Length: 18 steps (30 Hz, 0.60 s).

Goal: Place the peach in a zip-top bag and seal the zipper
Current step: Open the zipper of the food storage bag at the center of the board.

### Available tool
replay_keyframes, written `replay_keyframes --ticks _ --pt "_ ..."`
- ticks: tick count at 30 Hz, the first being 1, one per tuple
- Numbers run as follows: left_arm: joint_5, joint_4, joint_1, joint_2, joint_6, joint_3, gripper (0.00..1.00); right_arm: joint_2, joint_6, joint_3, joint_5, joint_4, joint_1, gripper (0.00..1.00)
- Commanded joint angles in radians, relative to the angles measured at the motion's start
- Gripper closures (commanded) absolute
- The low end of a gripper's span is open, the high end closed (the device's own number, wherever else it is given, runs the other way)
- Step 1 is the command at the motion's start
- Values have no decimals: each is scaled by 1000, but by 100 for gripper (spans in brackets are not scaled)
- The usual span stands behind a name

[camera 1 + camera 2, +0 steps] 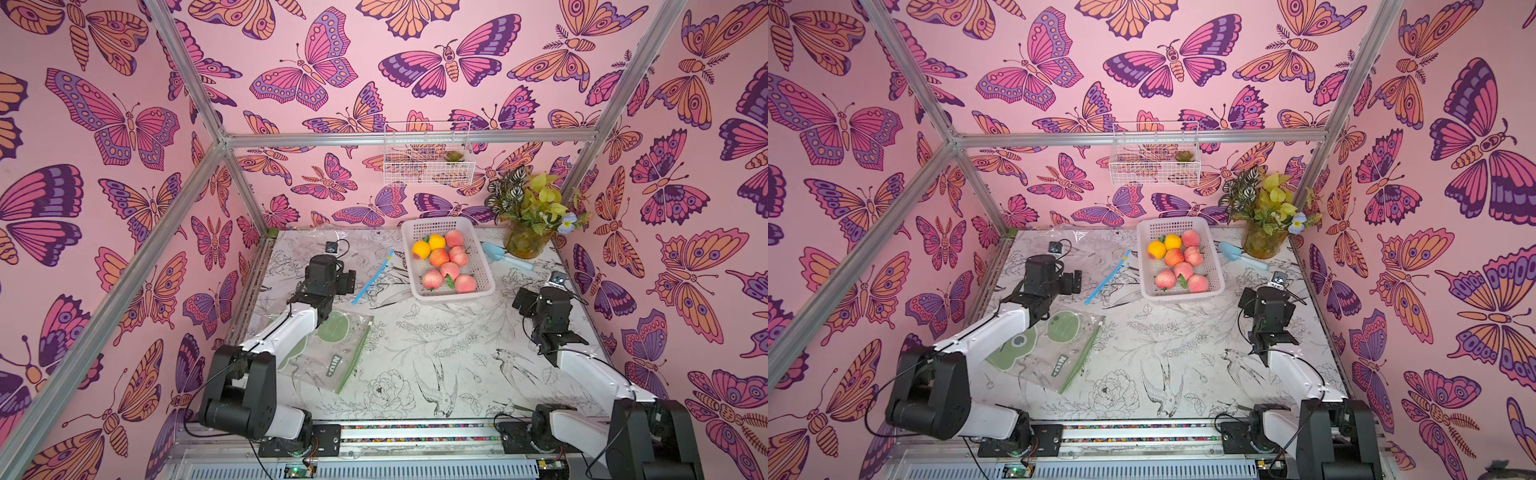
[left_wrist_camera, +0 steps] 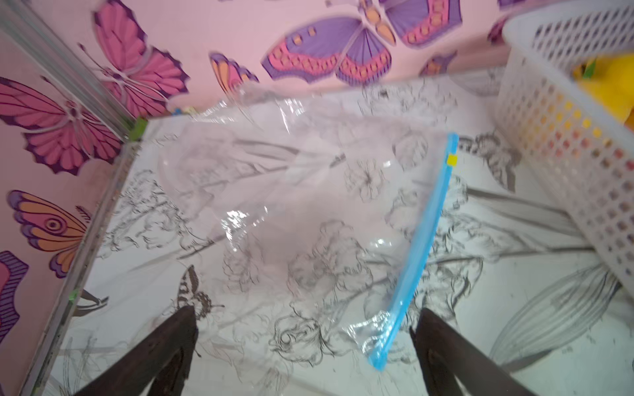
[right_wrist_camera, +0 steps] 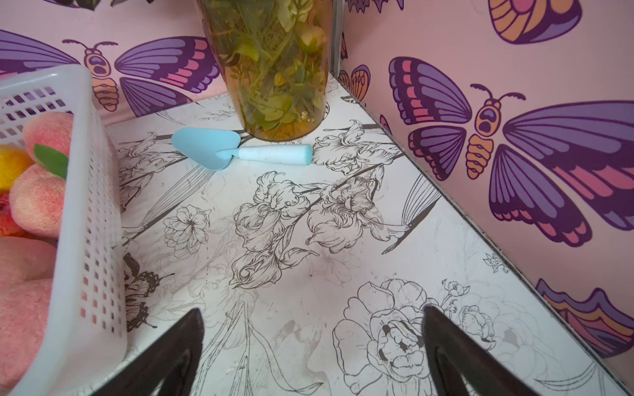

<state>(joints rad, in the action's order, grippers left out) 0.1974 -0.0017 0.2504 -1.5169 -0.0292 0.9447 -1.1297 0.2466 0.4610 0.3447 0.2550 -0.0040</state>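
Both sets of jaws are held wide and empty: the left gripper (image 2: 307,319) near the clear zip-top bag (image 2: 274,192), the right gripper (image 3: 314,312) beside the white basket (image 3: 85,205), where the peaches (image 1: 451,270) are piled. Both film layers may be pinched together, and no mouth would be opened.

Peaches (image 1: 439,257) in the basket (image 1: 482,266) at the back of the table (image 1: 415,345); zip-top bag (image 1: 372,277) left of it, trowel (image 1: 509,258) right

Peaches (image 1: 439,257) pink; basket (image 1: 436,226) white, perforated; bag zipper (image 1: 372,277) blue; tabletop (image 1: 436,345) black-on-white floral print; trowel (image 1: 509,258) pale blue.
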Motion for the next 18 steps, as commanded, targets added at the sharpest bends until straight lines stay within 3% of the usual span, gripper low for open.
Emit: replay_keyframes --ticks 1,8,18 --pt "-27 -232 33 -94 -75 104 0 0 22 17 24 -38 4 1" --pt "8 -343 108 -284 -156 289 1 -13 29 23 39 -43 4 1" --pt "56 -406 151 -481 -238 462 14 -55 37 43 41 -49 3 1"
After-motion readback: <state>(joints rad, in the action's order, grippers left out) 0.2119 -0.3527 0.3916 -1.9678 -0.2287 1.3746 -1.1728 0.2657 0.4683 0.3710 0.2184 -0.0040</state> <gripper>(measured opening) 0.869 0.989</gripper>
